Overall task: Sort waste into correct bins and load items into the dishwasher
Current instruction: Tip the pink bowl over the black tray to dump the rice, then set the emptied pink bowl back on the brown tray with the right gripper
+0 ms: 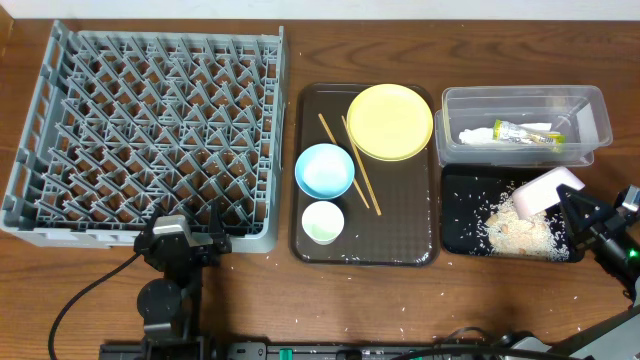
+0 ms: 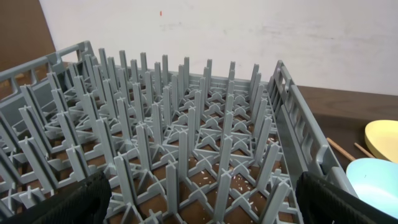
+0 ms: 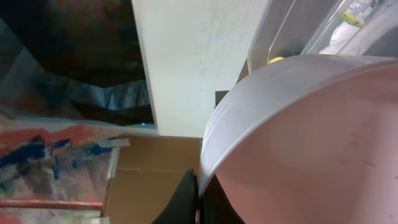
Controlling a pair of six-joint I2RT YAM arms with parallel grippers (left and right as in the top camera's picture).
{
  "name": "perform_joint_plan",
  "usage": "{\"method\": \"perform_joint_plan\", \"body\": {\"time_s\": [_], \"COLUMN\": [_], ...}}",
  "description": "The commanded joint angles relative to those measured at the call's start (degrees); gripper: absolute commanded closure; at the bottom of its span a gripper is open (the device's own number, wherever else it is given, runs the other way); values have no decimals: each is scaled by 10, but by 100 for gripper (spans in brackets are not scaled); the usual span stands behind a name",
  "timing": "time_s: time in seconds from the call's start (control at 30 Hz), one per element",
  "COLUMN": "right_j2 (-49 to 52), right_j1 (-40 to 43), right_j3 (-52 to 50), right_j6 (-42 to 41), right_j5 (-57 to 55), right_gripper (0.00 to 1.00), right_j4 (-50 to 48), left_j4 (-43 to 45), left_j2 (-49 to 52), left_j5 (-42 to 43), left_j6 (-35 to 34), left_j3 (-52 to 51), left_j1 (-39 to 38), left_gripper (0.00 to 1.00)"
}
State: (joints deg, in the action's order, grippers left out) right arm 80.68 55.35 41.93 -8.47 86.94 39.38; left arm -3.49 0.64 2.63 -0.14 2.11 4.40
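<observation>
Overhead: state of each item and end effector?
dish rack: no dishes.
yellow plate: flat on brown tray.
light blue bowl: upright, empty.
small cup: upright, empty.
chopsticks: loose on brown tray.
clear tub: holds napkin, wrapper.
black tray: strewn with rice.
white bowl: tipped over black tray.
left end effector: open, empty.
right end effector: shut on white bowl.

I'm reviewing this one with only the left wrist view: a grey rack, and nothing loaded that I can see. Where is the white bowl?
Observer: The right gripper holds the white bowl by its rim, tipped over the black tray.
Operator: Anything tipped out?
Observer: Rice-like food scraps lie in that tray under the bowl.
Operator: And the clear tub?
Observer: It holds the napkin and the green-and-yellow wrapper.
</observation>
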Motion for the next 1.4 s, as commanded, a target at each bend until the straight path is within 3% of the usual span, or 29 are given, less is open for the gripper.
{"method": "perform_joint_plan", "body": {"time_s": [0.0, 0.33, 0.67, 0.97, 1.17, 1.37], "right_j2": [-9, -11, -70, -110, -93, -17], "right_j1": [1, -42, -167, -459, -691, -814], "right_j3": [0, 0, 20, 153, 202, 202], "right_j6": [23, 6, -10, -25, -96, -132], "right_j5": [-27, -69, -192, -410, -628, -735], "right_gripper": [99, 99, 99, 99, 99, 99], "right_j4": [-1, 1, -7, 71, 87, 94], "left_j4": [-7, -7, -7, -7, -7, -7], "left_j2": [-3, -3, -3, -3, -3, -3], "left_j5": [-3, -3, -3, -3, -3, -3], "left_j6": [3, 3, 3, 3, 3, 3], "left_j3": [-17, -17, -17, -17, -17, -17], "left_j1": [2, 2, 2, 2, 2, 2], "left_gripper": [5, 5, 5, 5, 5, 5]}}
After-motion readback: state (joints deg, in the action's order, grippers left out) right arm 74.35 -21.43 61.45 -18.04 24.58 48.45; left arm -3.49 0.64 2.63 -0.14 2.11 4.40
